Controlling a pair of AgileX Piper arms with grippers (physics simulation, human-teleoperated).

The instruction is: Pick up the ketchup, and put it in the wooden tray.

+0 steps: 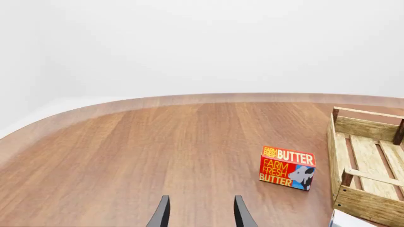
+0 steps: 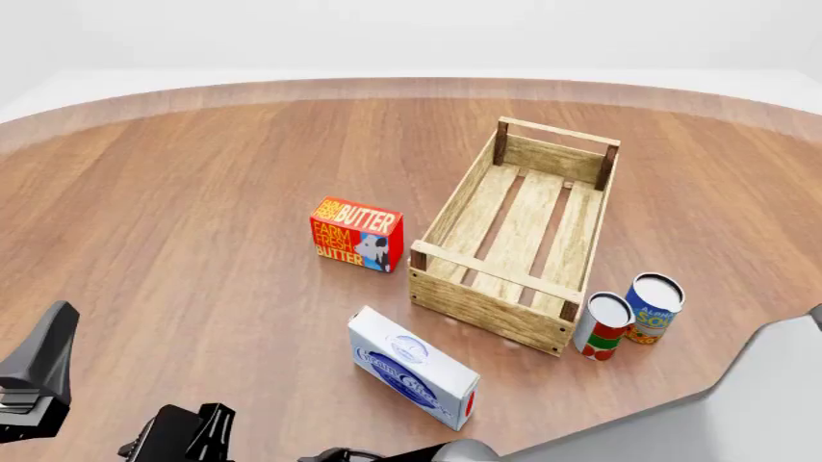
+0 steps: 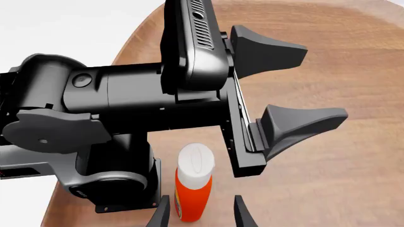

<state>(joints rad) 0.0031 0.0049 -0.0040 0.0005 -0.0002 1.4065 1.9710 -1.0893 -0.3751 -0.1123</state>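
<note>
- Red-orange ketchup (image 3: 193, 190), white cap, stands upright just ahead of the right gripper (image 3: 200, 213), lined up with the gap between its fingertips; no contact visible. Long axis vertical, cap up. Label not visible from here.
- Right fingers spread, nothing held. Judgement: parted this way so they can slide around the bottle's body.
- Just beyond the bottle, the left arm's black gripper (image 3: 296, 90) crosses the right wrist view, fingers apart, gripping nothing.
- Left wrist view: left fingertips (image 1: 162, 213) parted over bare wood; butter box (image 1: 288, 167) well ahead of them, tray (image 1: 344, 163) beside it.
- Front view: ketchup not in frame; judged to sit at the near edge, below the picture.
- Tray (image 2: 452, 204) far from both grippers, holding nothing; open top suits an upright drop. Two cans (image 2: 629, 315) stand just beside its near corner, white box (image 2: 411, 367) in front.
</note>
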